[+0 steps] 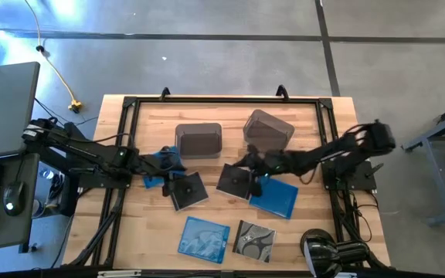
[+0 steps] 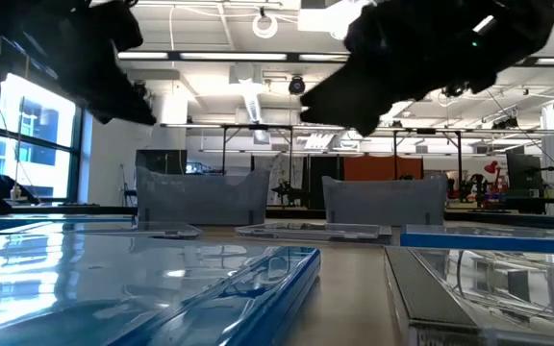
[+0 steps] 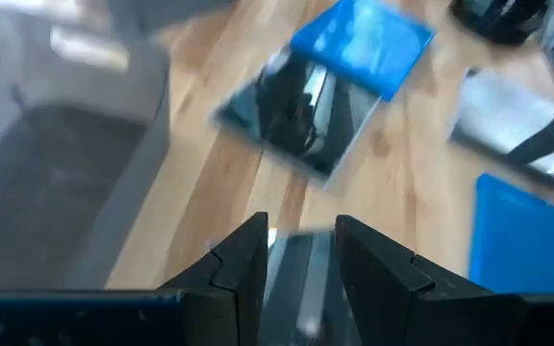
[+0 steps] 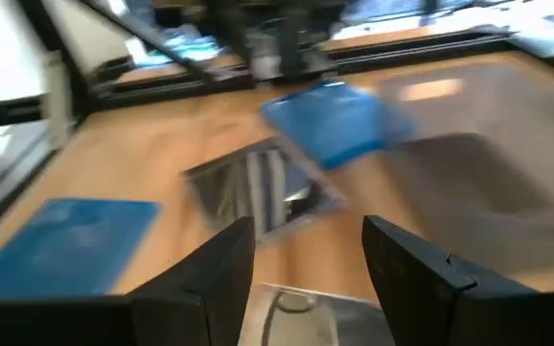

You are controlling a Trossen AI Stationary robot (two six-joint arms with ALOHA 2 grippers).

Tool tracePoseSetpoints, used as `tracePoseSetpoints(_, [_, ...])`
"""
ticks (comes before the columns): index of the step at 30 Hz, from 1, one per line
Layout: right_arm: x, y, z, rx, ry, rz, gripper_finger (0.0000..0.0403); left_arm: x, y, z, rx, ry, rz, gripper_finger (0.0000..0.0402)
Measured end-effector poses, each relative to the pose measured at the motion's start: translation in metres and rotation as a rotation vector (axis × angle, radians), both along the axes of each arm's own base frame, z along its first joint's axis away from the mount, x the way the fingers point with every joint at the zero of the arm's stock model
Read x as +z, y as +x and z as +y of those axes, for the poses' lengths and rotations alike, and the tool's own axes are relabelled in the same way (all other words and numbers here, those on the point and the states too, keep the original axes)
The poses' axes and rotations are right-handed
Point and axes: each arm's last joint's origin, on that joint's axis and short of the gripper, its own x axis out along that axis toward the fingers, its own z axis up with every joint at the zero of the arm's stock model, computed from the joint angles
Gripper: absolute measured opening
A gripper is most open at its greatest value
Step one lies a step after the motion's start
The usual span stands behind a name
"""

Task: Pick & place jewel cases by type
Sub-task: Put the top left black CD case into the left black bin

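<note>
Six jewel cases on the table (image 1: 149, 232), all on the side of the two grey bins (image 1: 198, 140) toward the picture's bottom: dark case (image 1: 188, 191), dark case (image 1: 234, 181), blue case (image 1: 275, 197), blue case (image 1: 157, 164), cloud-patterned blue case (image 1: 205, 238), silvery-patterned case (image 1: 254, 240). Left gripper (image 1: 178, 176) over the dark case just below the left bin, fingers (image 3: 248, 264) parted, hovering well above it. Right gripper (image 1: 247, 161) high over the second dark case, between the bins and the blue case, fingers (image 4: 224, 264) spread, grasping nothing.

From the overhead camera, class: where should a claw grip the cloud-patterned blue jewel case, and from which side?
The cloud-patterned blue case lies flat on the table, apart from its silvery-patterned neighbour. Probably best: descend from above and pinch two opposite thin edges, fingers aligned to its slight tilt. Flat faces offer no hold; its edges are clear.
</note>
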Motion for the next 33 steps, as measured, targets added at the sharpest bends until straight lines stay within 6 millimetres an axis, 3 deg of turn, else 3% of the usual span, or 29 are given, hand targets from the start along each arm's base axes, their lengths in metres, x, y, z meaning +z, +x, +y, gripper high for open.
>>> tracePoseSetpoints(7, [-0.006, 0.053, 0.035, 0.141, -0.136, 0.06, 0.019, -0.014, -0.011, 0.002, 0.06, -0.098, 0.178, 0.0122])
tracePoseSetpoints(14, [-0.02, 0.091, 0.04, 0.175, -0.148, 0.265, 0.019, -0.019, -0.016, -0.003, -0.077, -0.186, 0.277, 0.0122])
tracePoseSetpoints(22, [-0.034, 0.105, 0.032, 0.174, -0.194, 0.348, 0.019, -0.025, -0.025, -0.007, -0.141, -0.273, 0.407, 0.0122])
tracePoseSetpoints(27, [-0.034, 0.107, 0.015, 0.142, -0.239, 0.35, 0.019, -0.024, -0.028, -0.024, -0.168, -0.362, 0.422, 0.0122])
tracePoseSetpoints(33, [-0.035, 0.108, -0.009, 0.115, -0.217, 0.362, 0.019, -0.036, -0.03, -0.045, -0.07, -0.332, 0.469, 0.0122])
